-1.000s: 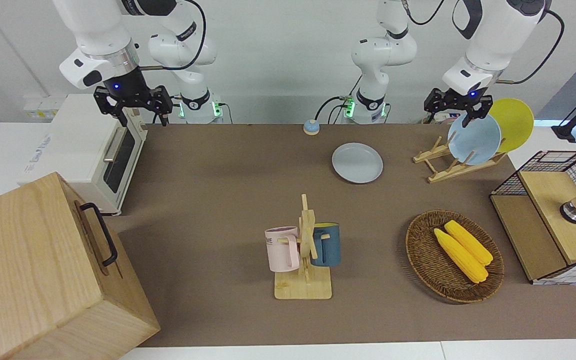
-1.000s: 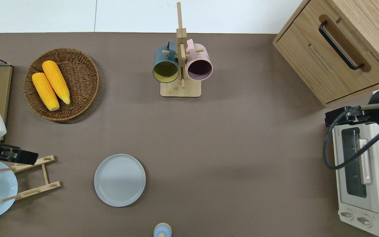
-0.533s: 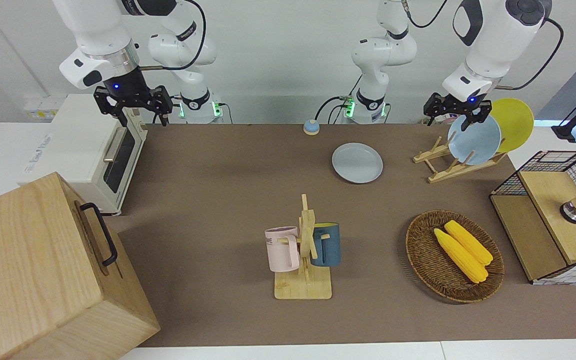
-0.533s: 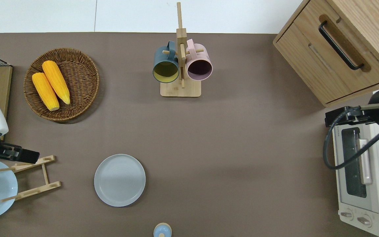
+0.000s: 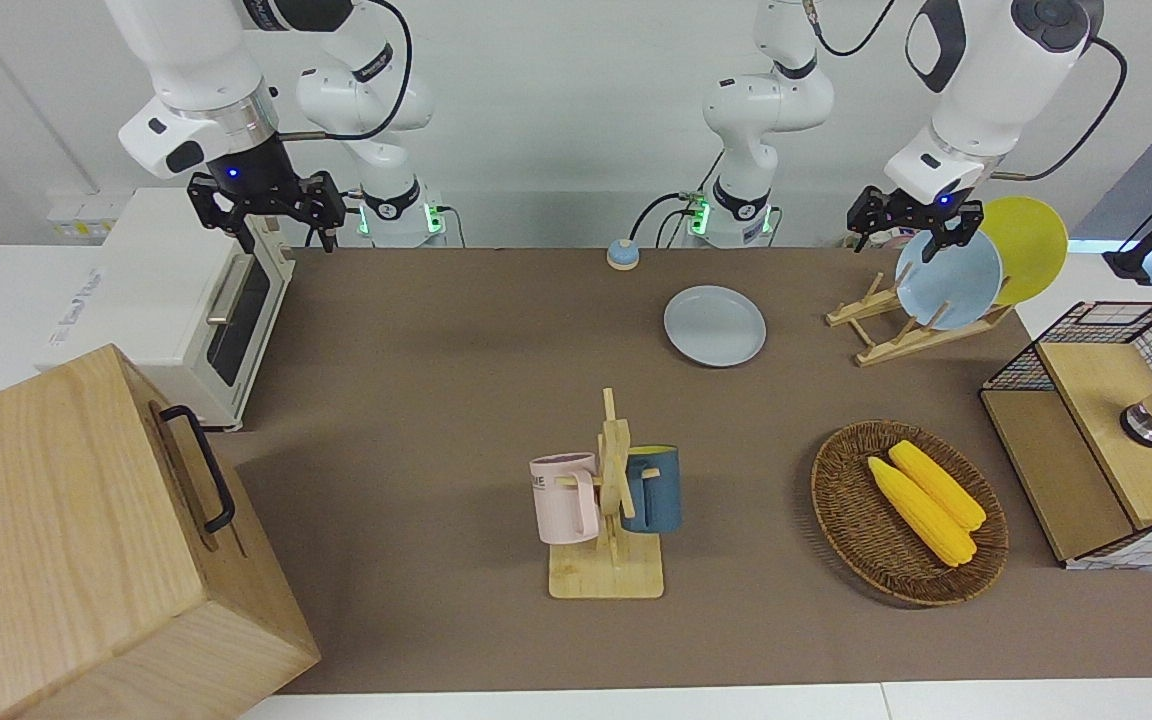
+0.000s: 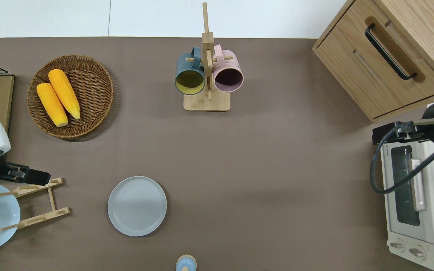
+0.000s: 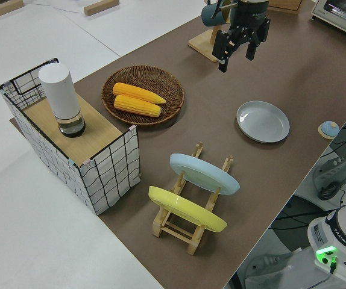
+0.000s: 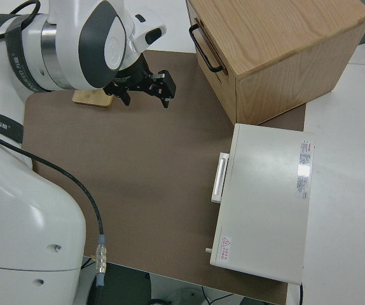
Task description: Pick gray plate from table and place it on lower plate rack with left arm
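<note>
The gray plate lies flat on the brown mat; it also shows in the overhead view and the left side view. The light-wood plate rack stands toward the left arm's end of the table, beside the plate. It holds a light blue plate and a yellow plate. My left gripper is open and empty, up in the air over the rack's rail that lies farther from the robots. My right gripper is open, empty and parked.
A wicker basket with two corn cobs, a wooden mug stand with two mugs, a wooden drawer box, a white toaster oven, a wire basket and a small blue bell stand around the mat.
My left gripper has barely moved. The plates and the right arm have not moved.
</note>
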